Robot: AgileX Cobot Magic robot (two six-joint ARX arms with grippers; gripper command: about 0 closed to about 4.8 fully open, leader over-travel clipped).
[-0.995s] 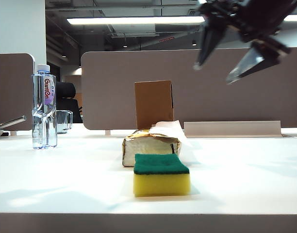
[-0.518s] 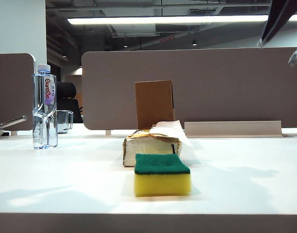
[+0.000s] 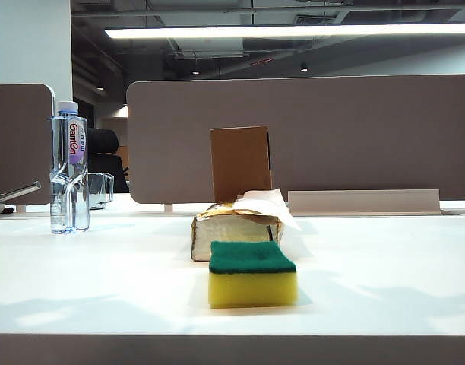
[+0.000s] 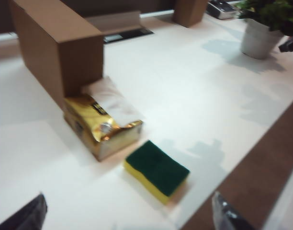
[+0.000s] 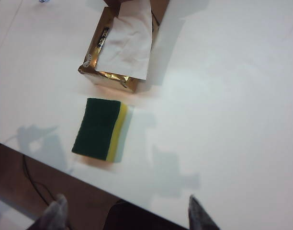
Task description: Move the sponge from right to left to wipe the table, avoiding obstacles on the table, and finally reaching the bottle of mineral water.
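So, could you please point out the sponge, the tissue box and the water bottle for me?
sponge (image 3: 253, 257): exterior view, on its green scouring top.
tissue box (image 3: 225, 235): exterior view, on its pale front face.
water bottle (image 3: 69, 175): exterior view, on its pinched waist.

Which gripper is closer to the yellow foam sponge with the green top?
Left, seemingly. The left gripper hovers open well away from the sponge; the right gripper, also open, hangs farther back.

just red "Ganten" running down the label of the water bottle (image 3: 69, 167), nothing else readable
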